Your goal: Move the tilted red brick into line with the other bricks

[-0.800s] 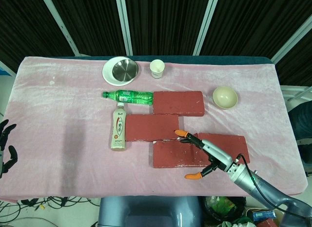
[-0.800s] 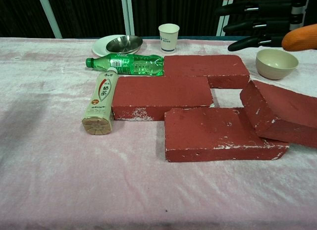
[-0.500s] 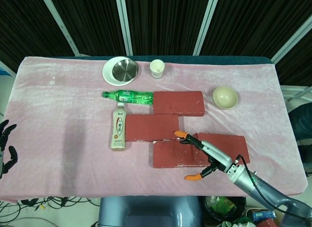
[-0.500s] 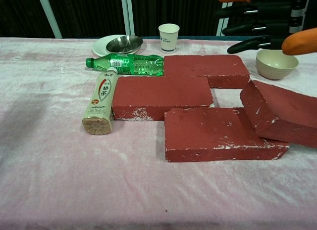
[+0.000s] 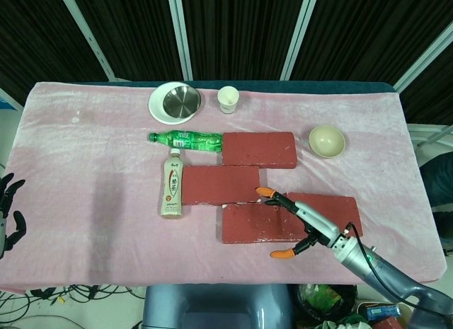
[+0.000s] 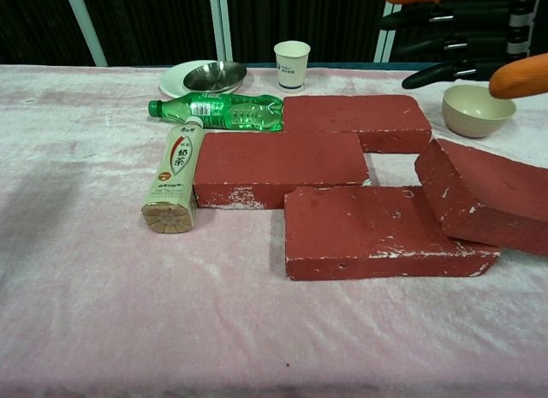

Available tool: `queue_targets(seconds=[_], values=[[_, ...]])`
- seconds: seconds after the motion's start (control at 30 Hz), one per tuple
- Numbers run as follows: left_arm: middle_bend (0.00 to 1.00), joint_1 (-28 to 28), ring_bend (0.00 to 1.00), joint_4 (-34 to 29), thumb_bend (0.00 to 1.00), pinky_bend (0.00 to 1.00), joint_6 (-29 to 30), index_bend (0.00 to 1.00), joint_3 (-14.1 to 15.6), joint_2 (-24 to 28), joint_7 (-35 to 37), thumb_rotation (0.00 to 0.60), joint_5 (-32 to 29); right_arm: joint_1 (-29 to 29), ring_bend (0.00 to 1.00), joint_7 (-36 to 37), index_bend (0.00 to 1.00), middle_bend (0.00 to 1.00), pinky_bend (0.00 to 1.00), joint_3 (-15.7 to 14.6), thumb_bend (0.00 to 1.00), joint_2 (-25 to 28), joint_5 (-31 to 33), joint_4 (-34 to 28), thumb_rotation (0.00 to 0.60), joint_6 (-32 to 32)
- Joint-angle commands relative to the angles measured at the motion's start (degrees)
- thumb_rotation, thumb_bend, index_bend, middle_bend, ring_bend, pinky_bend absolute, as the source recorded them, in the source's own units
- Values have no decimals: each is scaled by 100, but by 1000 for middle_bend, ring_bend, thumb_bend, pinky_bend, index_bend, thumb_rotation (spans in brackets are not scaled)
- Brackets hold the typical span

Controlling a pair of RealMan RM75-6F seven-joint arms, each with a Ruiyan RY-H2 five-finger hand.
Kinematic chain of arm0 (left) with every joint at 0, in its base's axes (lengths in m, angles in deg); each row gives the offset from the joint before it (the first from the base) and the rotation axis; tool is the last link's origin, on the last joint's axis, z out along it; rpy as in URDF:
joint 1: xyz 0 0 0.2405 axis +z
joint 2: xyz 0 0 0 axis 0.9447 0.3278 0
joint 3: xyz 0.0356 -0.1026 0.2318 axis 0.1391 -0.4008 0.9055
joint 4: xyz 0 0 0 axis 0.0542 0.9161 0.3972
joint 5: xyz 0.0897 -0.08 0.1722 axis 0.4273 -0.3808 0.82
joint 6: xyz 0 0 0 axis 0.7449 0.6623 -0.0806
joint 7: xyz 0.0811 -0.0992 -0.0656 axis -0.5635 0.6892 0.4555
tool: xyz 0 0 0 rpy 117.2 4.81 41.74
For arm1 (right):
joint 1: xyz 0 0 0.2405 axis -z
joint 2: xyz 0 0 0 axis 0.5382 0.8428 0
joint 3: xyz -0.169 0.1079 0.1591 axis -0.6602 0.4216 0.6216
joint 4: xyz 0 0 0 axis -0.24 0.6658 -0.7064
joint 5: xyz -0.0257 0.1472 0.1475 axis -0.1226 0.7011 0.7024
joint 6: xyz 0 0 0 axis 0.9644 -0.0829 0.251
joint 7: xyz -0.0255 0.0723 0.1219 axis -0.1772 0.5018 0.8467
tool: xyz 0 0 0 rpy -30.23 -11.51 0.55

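Tilted red brick (image 6: 488,201): found at the right end of the group, one edge propped on the near flat brick (image 6: 377,231), the rest sloping down to the pink cloth (image 5: 85,173); it is judged heavy, rigid and rough-faced, unlikely to slip, with chipped edges that may shed grit. A hold across the long sides, or a flat push against the raised end, is judged most suitable, since the broad face is too wide to be pinched. Other bricks: a middle brick (image 6: 278,163) and a far brick (image 6: 360,117), laid flat in stepped rows. Right hand (image 5: 304,223): held above the tilted brick and the near brick, fingers spread apart, nothing grasped; contact with the brick cannot be confirmed from either view. Left hand (image 5: 7,212): seen at the left table edge, fingers apart, nothing held. Containers: a white plate (image 5: 159,113) bearing a steel bowl (image 5: 181,100), apparently empty; a paper cup (image 6: 292,64), contents not visible; a cream bowl (image 5: 326,141), empty. Bottles: a green bottle (image 6: 218,111) lying beside the far brick, and a tea bottle (image 6: 174,175) lying beside the middle brick, both capped.
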Motion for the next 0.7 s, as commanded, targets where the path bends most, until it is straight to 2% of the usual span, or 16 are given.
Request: queue_targets(seconds=[0.03, 0.3, 0.47, 0.57, 0.7], values=[[42, 2, 0, -12, 735, 0, 19, 151, 9, -10, -22, 600, 29, 25, 15, -35, 0, 0, 93, -16, 0, 32, 50, -22, 600, 14], [42, 24, 0, -19, 735, 0, 58, 151, 8, -14, -48, 600, 22, 12, 14, -454, 0, 0, 93, 2, 0, 233, 141, -75, 600, 152], [43, 12, 0, -21, 735, 0, 33, 151, 1, -18, -74, 600, 0, 68, 8, -2384, 0, 0, 92, 55, 0, 619, 387, -22, 600, 417], [42, 4, 0, -23, 735, 0, 10, 151, 11, -27, -116, 600, -4, 177, 10, -3735, 0, 0, 92, 157, 0, 902, 944, -284, 600, 518], [43, 19, 0, -35, 735, 0, 38, 151, 13, -27, -124, 600, -1, 278, 11, -4453, 0, 0, 92, 221, 0, 1246, 1528, -684, 600, 585]])
